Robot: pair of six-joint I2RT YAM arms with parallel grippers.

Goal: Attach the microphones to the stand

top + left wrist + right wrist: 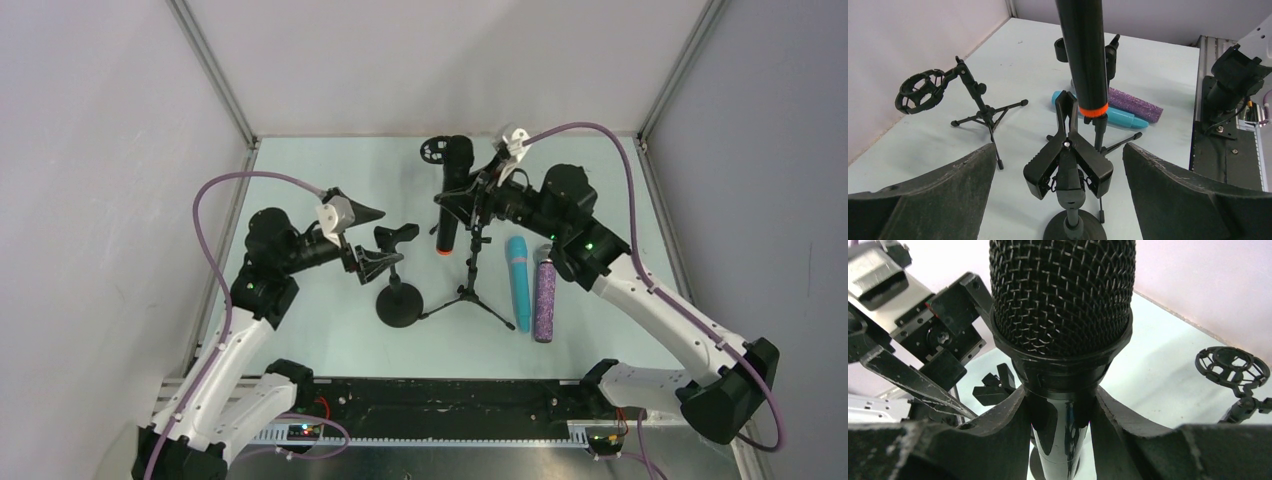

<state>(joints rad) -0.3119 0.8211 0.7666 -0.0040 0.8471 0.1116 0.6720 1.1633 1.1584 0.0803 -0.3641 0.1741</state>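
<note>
While the left tool (pixel 368 258) stands spread to its widest with nothing in it, its fingers (pixel 948 195) sit either side of the spring clamp (pixel 1068 160) that tops the round-base stand (pixel 399 306), apart from it. That is one of three stands on the pale counter (pixel 300 330). Just right of the round-base stand is a plain tripod stand (pixel 470 292). Further right, past the tripod's legs, two of the three microphones lie side by side, touching or nearly so: a cyan-blue microphone (pixel 519 282) and a glittery purple microphone (pixel 545 300). The third, a black microphone (pixel 452 200), is off the counter, beyond and slightly right of the round-base stand. The right tool (pixel 1063 425) is closed partway on it, its fingers (pixel 998 430) pressed to the glossy body just below the black mesh head. Its orange-ringed end (pixel 1093 110) points down, hanging just behind the clamp's raised arm. Farthest from the round-base stand, near the back wall, is the third stand (pixel 433 150), a small tripod carrying a ring-shaped cage.
</note>
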